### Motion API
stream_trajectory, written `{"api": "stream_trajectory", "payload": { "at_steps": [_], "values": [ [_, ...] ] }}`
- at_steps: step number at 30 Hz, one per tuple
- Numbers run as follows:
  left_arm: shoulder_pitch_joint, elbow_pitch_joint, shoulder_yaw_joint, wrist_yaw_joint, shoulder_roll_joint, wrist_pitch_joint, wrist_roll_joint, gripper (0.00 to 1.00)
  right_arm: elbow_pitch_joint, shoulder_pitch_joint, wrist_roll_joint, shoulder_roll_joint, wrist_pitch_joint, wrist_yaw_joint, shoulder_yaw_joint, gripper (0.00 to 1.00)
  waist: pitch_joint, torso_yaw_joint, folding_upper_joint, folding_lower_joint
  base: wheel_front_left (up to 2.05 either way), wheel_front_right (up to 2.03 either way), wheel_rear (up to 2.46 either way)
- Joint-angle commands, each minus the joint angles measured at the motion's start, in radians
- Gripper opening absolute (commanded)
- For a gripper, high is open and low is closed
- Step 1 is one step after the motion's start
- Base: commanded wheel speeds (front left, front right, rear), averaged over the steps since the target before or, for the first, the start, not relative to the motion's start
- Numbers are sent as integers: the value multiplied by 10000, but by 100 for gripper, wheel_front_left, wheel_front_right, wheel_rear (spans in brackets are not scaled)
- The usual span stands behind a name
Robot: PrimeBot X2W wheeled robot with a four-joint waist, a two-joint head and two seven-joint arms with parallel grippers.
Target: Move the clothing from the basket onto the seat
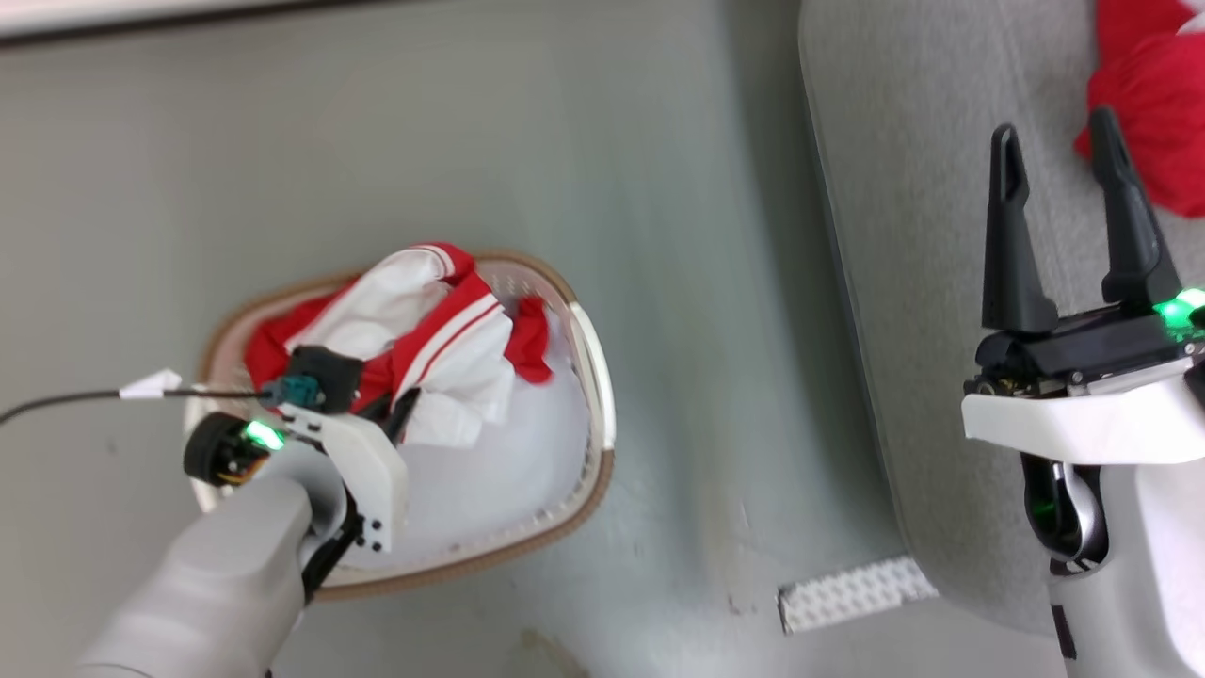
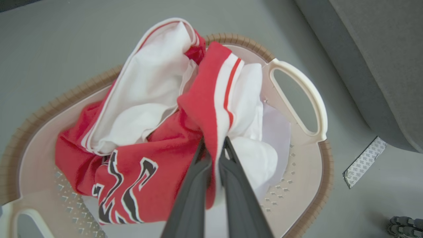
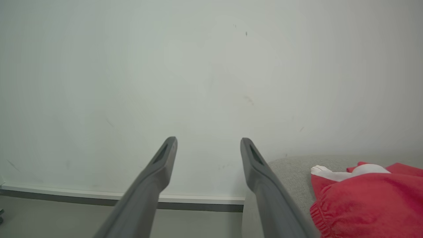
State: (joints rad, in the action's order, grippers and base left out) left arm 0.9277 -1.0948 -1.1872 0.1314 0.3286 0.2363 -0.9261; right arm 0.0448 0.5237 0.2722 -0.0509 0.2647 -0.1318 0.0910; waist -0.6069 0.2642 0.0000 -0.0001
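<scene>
Left gripper (image 2: 214, 143): clenched on red-white striped fold of clothing (image 2: 138, 165), bunched inside basket (image 2: 297, 185) on grey floor (image 1: 659, 235). Right gripper (image 1: 1062, 151): released, fingers spread, nothing between, above seat (image 1: 923, 235). Second red garment (image 1: 1153, 113) lying on seat, just beside right fingertips. White patterned strip (image 1: 852, 593) on floor by seat edge.

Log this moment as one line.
left gripper: shut on red garment in basket | right gripper: open, empty | other red garment: on seat | stage: grasped, not yet out
</scene>
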Motion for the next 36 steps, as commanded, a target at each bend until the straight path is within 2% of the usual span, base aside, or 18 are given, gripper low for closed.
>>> {"api": "stream_trajectory", "payload": {
  "at_steps": [1, 6, 11, 22, 36],
  "values": [
    [-230, 73, -39, -17, -26, 138, -97, 0, 125, -205, -136, 5, -8, 22, -7, 100, 848, -394, 0, 1, 0, 0, 0],
    [-533, 240, -5, -15, -230, 293, -47, 0, 471, -503, -185, -34, -8, 22, -16, 100, 1894, -687, 0, 1, 0, 0, 0],
    [-861, 881, 597, -83, -235, 282, 403, 0, 750, -890, -61, -230, -8, 22, -90, 100, 2832, -987, 0, 1, 0, 0, 0],
    [-2025, 3414, 2237, -608, 73, 281, 2135, 0, 1280, -1718, 218, -649, -8, 22, -24, 100, 4653, -1591, 0, 1, 0, 0, 0],
    [-2494, 6059, 3300, -1294, 524, 282, 3051, 0, 1679, -2552, 576, -840, -8, 23, 411, 100, 6026, -2205, 0, 1, 0, 0, 0]
  ]
}}
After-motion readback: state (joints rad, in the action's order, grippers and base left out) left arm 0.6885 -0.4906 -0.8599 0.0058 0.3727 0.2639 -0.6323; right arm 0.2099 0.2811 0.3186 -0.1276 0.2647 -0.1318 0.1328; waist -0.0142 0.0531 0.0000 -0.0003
